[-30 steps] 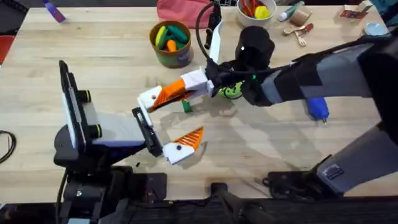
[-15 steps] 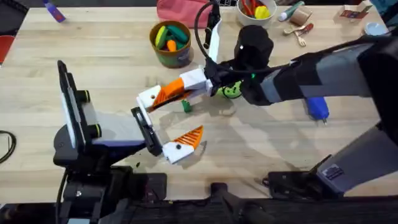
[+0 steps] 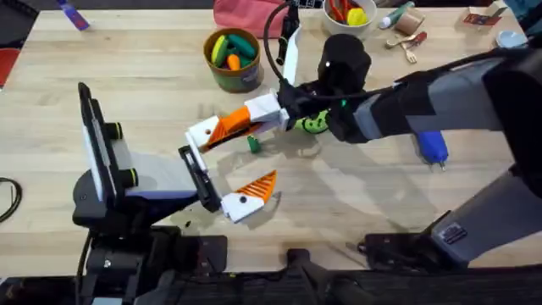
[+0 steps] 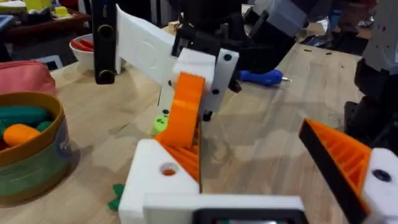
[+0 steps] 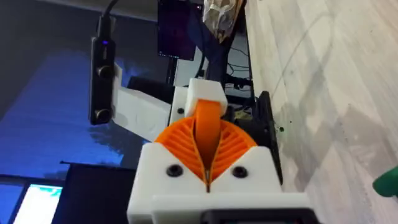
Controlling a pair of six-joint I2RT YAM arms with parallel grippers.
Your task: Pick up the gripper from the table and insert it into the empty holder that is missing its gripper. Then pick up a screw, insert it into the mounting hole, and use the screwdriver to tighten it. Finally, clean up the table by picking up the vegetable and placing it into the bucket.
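Jaws of right gripper (image 5: pixel 208 177) apparently clamp gripper (image 5: pixel 208 127).

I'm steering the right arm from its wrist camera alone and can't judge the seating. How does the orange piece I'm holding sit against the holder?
Observer: In the left wrist view the gripper stands tilted, its lower end against the white holder.
Operator: Any screw in there?
Observer: No, the mounting hole shows no screw head.
Operator: And the screwdriver?
Observer: Overhead, the screwdriver lies on the right side of the table, tip pointing toward the arms' bases.
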